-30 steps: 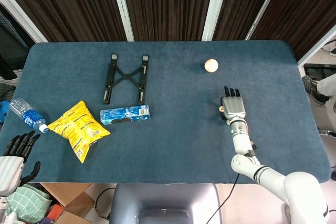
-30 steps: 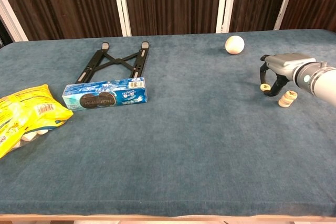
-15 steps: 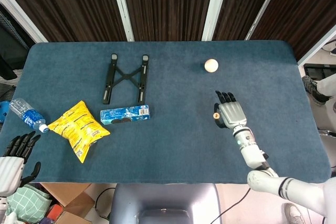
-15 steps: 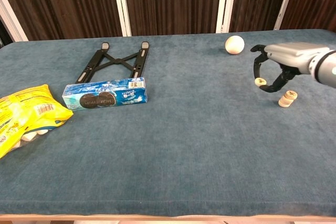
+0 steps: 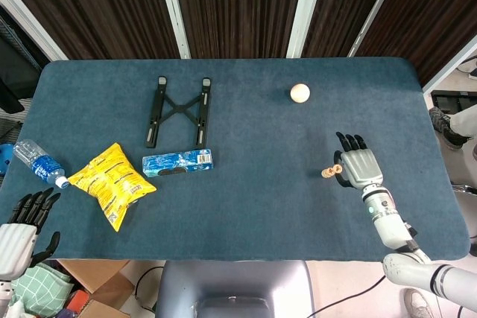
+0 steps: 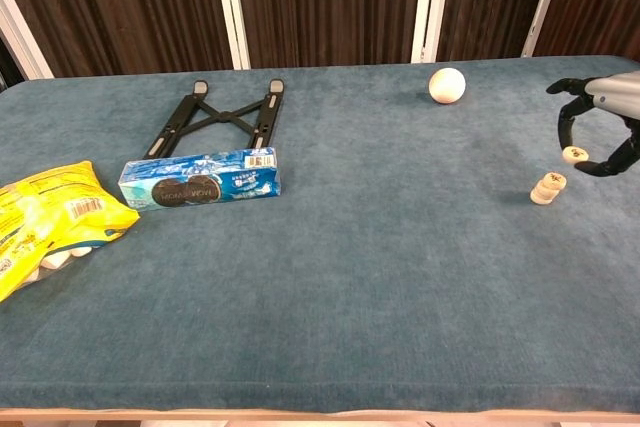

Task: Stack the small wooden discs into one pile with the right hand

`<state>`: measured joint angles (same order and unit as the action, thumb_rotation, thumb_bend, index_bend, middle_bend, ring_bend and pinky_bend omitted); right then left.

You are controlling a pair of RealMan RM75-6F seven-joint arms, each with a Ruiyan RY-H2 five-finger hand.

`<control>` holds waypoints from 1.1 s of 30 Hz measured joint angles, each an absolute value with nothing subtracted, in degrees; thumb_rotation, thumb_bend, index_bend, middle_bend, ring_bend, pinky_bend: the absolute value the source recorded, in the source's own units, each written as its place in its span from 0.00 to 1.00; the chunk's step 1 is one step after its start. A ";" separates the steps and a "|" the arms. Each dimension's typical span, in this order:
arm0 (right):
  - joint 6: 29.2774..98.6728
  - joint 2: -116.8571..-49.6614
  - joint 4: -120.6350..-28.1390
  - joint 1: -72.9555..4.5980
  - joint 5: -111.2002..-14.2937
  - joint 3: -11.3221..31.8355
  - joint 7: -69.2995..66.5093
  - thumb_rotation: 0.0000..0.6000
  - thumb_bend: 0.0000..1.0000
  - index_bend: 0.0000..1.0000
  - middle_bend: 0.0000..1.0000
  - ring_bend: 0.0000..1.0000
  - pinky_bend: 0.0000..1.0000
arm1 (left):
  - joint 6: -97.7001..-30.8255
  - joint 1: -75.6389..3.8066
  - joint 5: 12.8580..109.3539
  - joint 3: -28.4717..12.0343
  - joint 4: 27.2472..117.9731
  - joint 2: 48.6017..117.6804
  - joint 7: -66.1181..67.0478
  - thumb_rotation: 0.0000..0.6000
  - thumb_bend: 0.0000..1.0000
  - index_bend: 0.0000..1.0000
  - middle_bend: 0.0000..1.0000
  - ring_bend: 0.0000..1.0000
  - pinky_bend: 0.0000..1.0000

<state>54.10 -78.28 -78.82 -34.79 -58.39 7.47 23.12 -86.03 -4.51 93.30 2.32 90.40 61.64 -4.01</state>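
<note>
A small wooden disc is pinched between the fingertips of the right hand, held in the air just above and slightly right of the pile of wooden discs, without touching it. The pile is seen standing on the blue table near its right side, a little tilted in the chest view. In the head view the right hand is seen palm down with the pile just beside its thumb side.

A pale wooden ball lies farther back on the table, well apart from the pile. A black folding stand lies flat toward the left, with a blue biscuit packet in front of it and a yellow snack bag beside that. A water bottle lies at the table's left edge. The left hand is held off the table's front left corner, fingers spread and holding nothing.
</note>
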 measured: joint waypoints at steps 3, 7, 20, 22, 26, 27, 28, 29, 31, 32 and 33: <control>53.37 -79.64 -76.20 -35.31 -57.17 7.81 23.46 1.00 0.50 0.65 0.08 0.00 0.01 | -85.90 -4.56 92.98 2.19 90.40 61.69 -4.01 1.00 0.49 0.00 0.00 0.00 0.07; 52.44 -81.25 -74.14 -36.01 -55.93 8.12 24.11 1.00 0.50 0.65 0.08 0.00 0.01 | -85.90 -4.55 92.84 2.13 90.43 61.65 -4.05 1.00 0.49 0.00 0.00 0.00 0.07; 52.12 -82.58 -73.60 -36.36 -55.49 7.47 25.78 1.00 0.50 0.62 0.08 0.00 0.01 | -86.10 -4.46 92.93 2.16 90.39 61.59 -4.33 1.00 0.49 0.00 0.00 0.00 0.07; 52.10 -82.76 -73.52 -36.41 -55.42 7.43 25.98 1.00 0.50 0.61 0.08 0.00 0.01 | -86.08 -4.48 92.96 2.16 90.38 61.59 -4.31 1.00 0.49 0.00 0.00 0.00 0.07; 51.93 -83.21 -73.44 -36.57 -55.40 7.46 25.90 1.00 0.50 0.60 0.08 0.00 0.01 | -86.06 -4.48 92.99 2.19 90.39 61.59 -4.29 1.00 0.49 0.00 0.00 0.00 0.07; 51.91 -83.32 -73.41 -36.61 -55.47 7.46 25.87 1.00 0.50 0.60 0.08 0.00 0.01 | -86.07 -4.47 92.97 2.20 90.40 61.57 -4.31 1.00 0.49 0.00 0.00 0.00 0.07; 51.90 -83.40 -73.40 -36.63 -55.52 7.45 25.84 1.00 0.50 0.59 0.08 0.00 0.01 | -86.09 -4.46 92.96 2.19 90.40 61.57 -4.33 1.00 0.49 0.00 0.00 0.00 0.07; 51.91 -83.47 -73.40 -36.64 -55.58 7.43 25.82 1.00 0.50 0.59 0.08 0.00 0.01 | -86.12 -4.44 92.95 2.18 90.40 61.56 -4.34 1.00 0.49 0.00 0.00 0.00 0.07; 51.95 -83.55 -73.40 -36.65 -55.65 7.38 25.84 1.00 0.50 0.58 0.08 0.00 0.01 | -86.13 -4.44 93.00 2.21 90.40 61.54 -4.39 1.00 0.49 0.00 0.00 0.00 0.07; 51.96 -83.55 -73.40 -36.64 -55.65 7.36 25.88 1.00 0.50 0.58 0.08 0.00 0.01 | -86.13 -4.44 93.02 2.22 90.40 61.53 -4.41 1.00 0.49 0.00 0.00 0.00 0.07; 51.98 -83.54 -73.42 -36.63 -55.61 7.33 25.99 1.00 0.50 0.57 0.08 0.00 0.01 | -86.13 -4.44 93.04 2.22 90.40 61.52 -4.43 1.00 0.49 0.00 0.00 0.00 0.07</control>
